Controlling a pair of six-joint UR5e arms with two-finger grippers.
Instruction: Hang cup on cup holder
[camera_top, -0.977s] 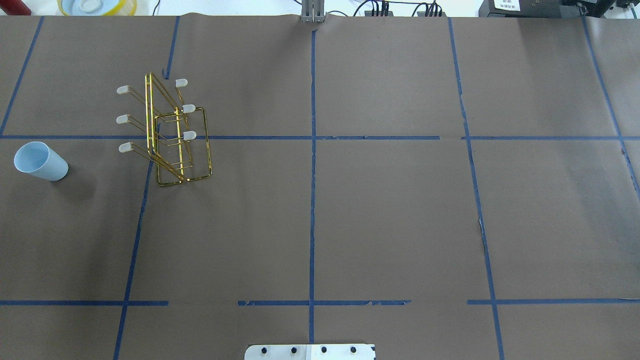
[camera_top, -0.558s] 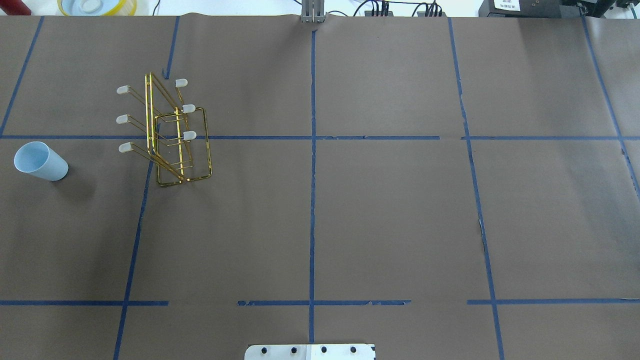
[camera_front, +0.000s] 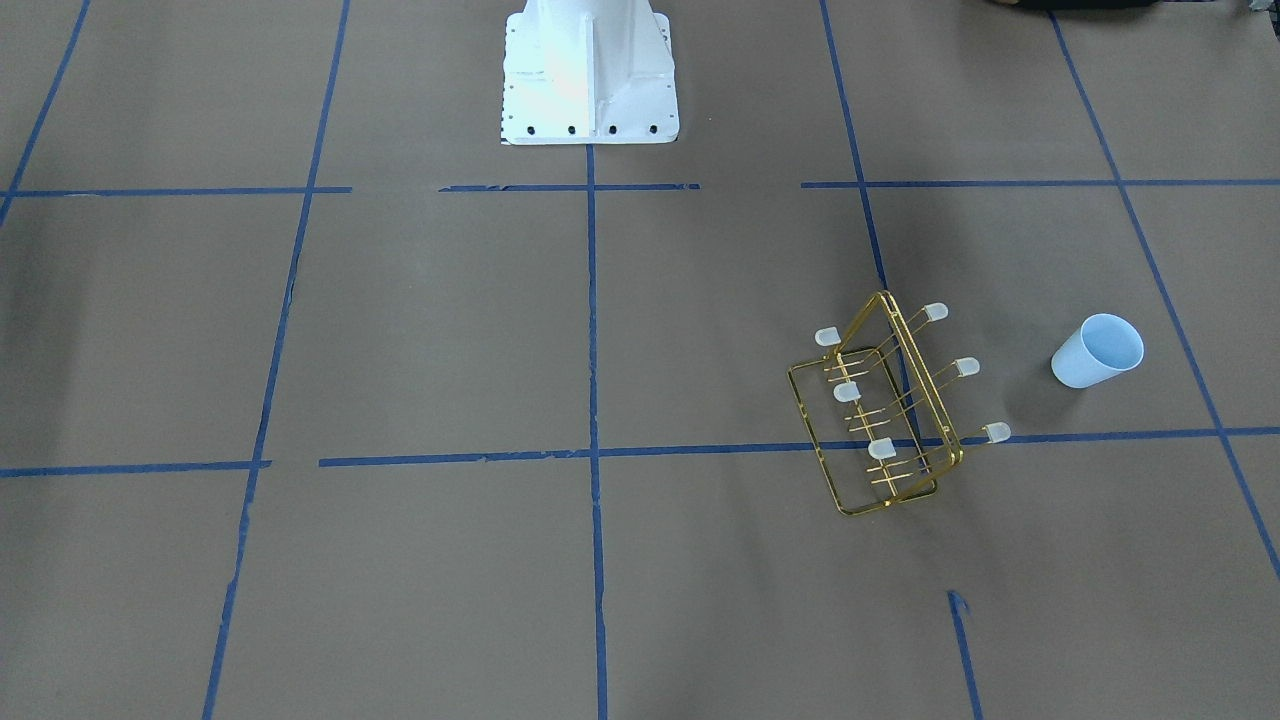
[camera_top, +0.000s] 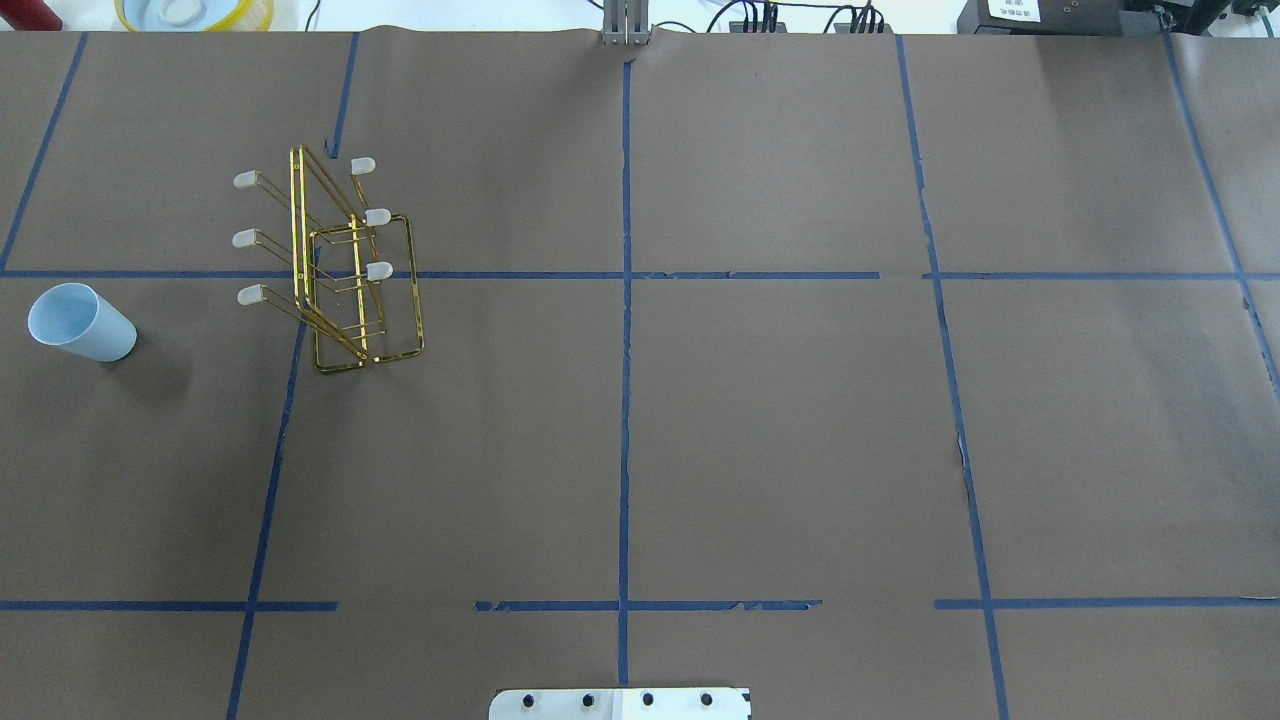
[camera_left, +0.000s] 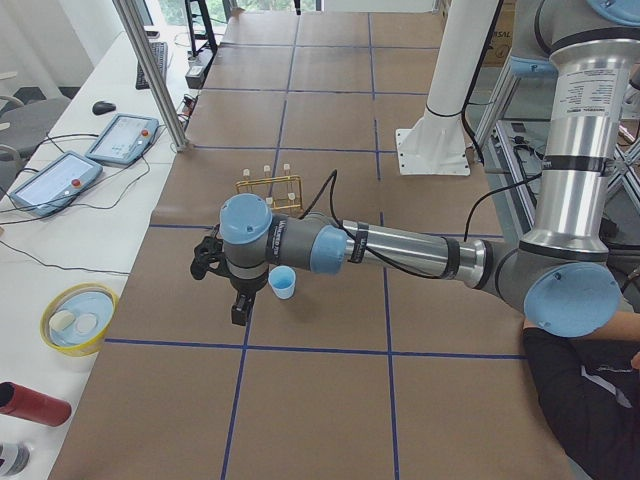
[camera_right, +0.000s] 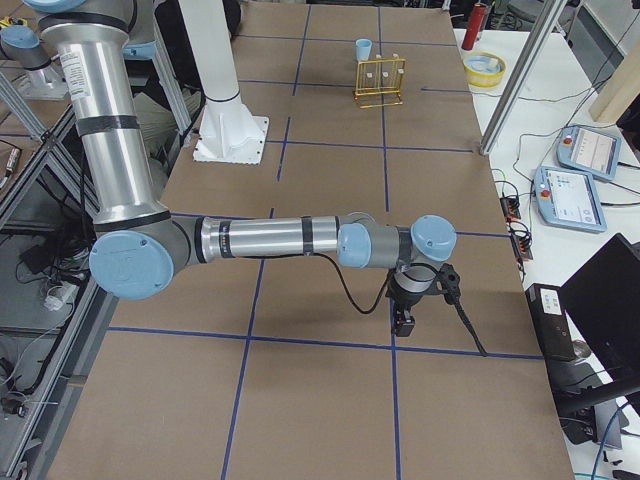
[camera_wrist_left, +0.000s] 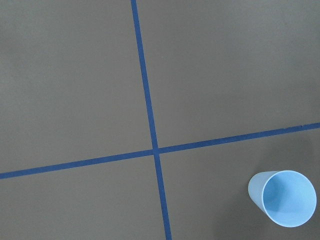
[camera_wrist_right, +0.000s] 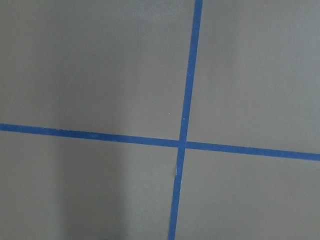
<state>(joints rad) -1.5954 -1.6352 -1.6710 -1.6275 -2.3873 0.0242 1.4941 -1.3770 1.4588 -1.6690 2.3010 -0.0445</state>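
Note:
The cup (camera_top: 80, 322) is a small pale blue tumbler standing mouth-up on the brown table, left of the cup holder (camera_top: 297, 230), with a gap between them. The cup holder (camera_front: 920, 375) is a gold wire rack with white-capped prongs, and nothing hangs on it. In the exterior left view my left gripper (camera_left: 239, 308) hovers just beside the cup (camera_left: 282, 283); I cannot tell if it is open or shut. The left wrist view has the cup (camera_wrist_left: 282, 197) at its lower right. My right gripper (camera_right: 405, 320) hangs far from both, over bare table; I cannot tell its state either.
The white robot base (camera_front: 588, 70) stands at the table's near middle. Off the far edge lie a yellow-rimmed dish (camera_left: 78, 318), a red cylinder (camera_left: 35, 405) and control tablets (camera_left: 120, 138). A metal post (camera_left: 150, 70) rises there. A person sits at the lower right (camera_left: 590, 400).

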